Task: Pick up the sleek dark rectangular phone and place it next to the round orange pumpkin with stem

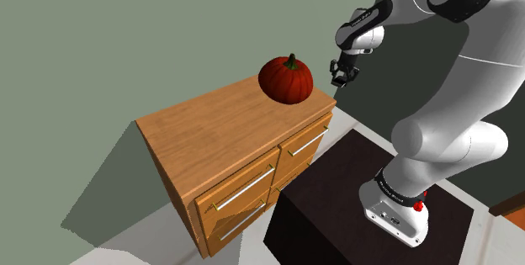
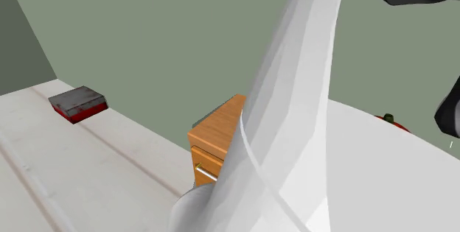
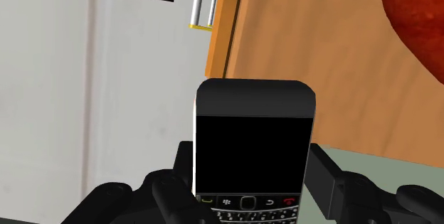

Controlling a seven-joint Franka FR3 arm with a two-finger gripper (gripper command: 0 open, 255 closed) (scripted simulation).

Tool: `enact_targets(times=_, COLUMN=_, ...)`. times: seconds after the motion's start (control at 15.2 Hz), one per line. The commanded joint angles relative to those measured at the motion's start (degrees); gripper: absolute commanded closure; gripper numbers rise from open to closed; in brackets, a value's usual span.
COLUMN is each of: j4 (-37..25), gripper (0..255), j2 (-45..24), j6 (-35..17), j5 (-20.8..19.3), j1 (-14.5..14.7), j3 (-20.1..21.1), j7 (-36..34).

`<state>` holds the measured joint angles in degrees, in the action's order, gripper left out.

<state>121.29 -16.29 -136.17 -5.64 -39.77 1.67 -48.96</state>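
The all-black gripper (image 1: 343, 71) is clasping the sleek dark rectangular phone (image 3: 254, 151) by its long edges, hovering at 3 o'clock of the round orange-red pumpkin (image 1: 285, 78) in the shoulder view; the phone's seeming light, stiff, prob. slippery.

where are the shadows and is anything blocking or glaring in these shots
Shoulder view: the dresser throws a dark, hard-edged shadow onto the wall on that view's left. Second exterior view: the white arm, very close, blocks most of the dresser and the pumpkin. Wrist view: the phone has a flat black screen, no glare.
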Motion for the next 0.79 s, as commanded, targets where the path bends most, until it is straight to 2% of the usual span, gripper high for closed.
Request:
enact_targets(times=0.0, j4=0.20, gripper=255, j2=-1.00, j6=-1.23, j5=-0.15, j1=0.02, j3=-0.06, j7=-0.14)
enact_targets(times=0.73, j4=0.53, gripper=255, j2=-7.60, j6=-8.13, j5=-1.07, j1=0.27, j3=-0.51, j7=-1.10)
